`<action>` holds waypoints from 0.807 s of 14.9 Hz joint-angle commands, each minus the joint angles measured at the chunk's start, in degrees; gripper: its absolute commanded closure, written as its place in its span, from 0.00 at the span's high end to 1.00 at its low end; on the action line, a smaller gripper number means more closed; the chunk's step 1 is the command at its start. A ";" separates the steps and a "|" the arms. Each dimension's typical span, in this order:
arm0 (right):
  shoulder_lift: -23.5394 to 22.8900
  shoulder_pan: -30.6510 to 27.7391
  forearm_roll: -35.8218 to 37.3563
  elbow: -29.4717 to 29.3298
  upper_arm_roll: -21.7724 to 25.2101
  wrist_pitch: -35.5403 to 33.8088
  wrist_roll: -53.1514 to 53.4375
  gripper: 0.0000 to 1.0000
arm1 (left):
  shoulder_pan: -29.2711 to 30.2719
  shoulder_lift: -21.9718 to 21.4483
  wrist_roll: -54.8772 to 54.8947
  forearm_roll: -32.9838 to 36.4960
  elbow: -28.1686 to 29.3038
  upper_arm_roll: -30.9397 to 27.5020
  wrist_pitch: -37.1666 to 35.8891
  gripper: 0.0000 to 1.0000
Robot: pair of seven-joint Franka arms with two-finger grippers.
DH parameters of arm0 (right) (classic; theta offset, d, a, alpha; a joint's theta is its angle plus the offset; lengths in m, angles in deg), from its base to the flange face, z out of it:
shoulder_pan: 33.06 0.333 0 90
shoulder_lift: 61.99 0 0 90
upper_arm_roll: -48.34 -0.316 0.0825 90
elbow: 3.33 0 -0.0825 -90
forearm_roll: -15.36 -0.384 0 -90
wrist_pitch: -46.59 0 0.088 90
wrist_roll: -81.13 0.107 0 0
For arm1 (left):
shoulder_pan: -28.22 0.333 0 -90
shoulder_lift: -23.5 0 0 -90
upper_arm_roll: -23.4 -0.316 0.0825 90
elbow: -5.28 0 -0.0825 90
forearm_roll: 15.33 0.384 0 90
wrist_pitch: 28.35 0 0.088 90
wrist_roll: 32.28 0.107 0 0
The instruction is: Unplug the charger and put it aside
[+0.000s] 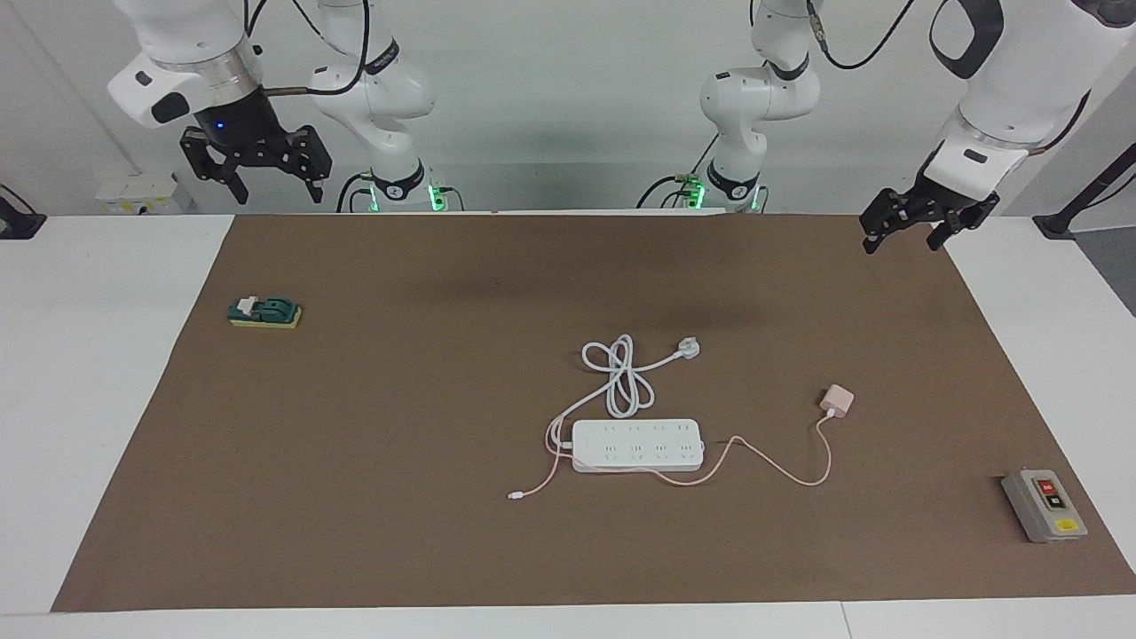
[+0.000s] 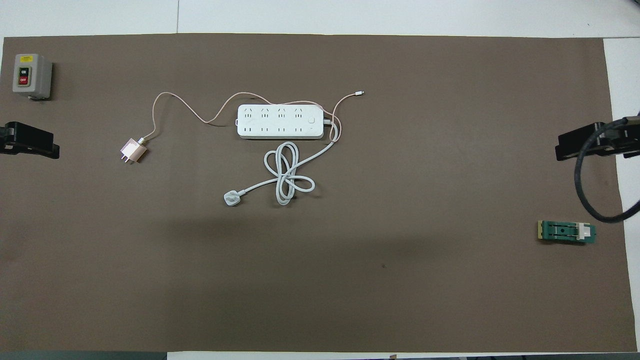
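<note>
Charger: the pink charger (image 1: 837,399) (image 2: 133,150) is seen lying unplugged on the brown mat (image 1: 426,497) (image 2: 350,280), beside the power strip toward the left arm's end of the table, prongs bare.
Cable: its thin pink cable (image 1: 781,470) (image 2: 185,107) is looped along the power strip (image 1: 637,445) (image 2: 280,121); the free tip (image 1: 515,496) (image 2: 359,93) is laid on the mat.
Left gripper: the left gripper (image 1: 914,222) (image 2: 30,142) is held in the air over the mat's edge, fingers spread, nothing held.
Right gripper: the right gripper (image 1: 266,173) (image 2: 582,142) is raised at the right arm's end, fingers spread, nothing held.
Surface: a white plug (image 1: 688,349) (image 2: 231,199) with coiled cord is placed nearer the robots than the strip; a grey switch box (image 1: 1044,505) (image 2: 31,76) and a green part (image 1: 264,311) (image 2: 567,232) are set at the mat's two ends.
Room: white table (image 1: 89,355) (image 2: 400,15), pale wall.
</note>
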 commanded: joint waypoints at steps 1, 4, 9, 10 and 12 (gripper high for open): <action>2.27 -1.99 -0.23 5.30 -0.88 2.66 -1.10 1.00 | -0.54 -0.46 1.52 0.02 0.22 -1.54 -0.31 1.00; 0.87 -2.17 -0.32 6.09 -1.05 5.48 1.27 1.00 | -0.63 -0.29 2.22 0.11 0.05 -1.46 0.22 1.00; 1.21 -1.64 -0.32 6.35 -1.14 5.22 1.27 1.00 | -0.81 0.68 2.22 0.20 -2.68 -1.54 -0.57 1.00; 1.22 -1.64 -0.75 6.62 -1.14 5.22 1.18 1.00 | -0.89 0.94 2.14 0.02 -2.68 -1.54 -0.48 1.00; 1.22 -1.81 -2.77 6.53 -1.05 5.40 1.36 1.00 | -0.90 0.86 2.14 -0.33 -2.59 -1.54 -0.57 1.00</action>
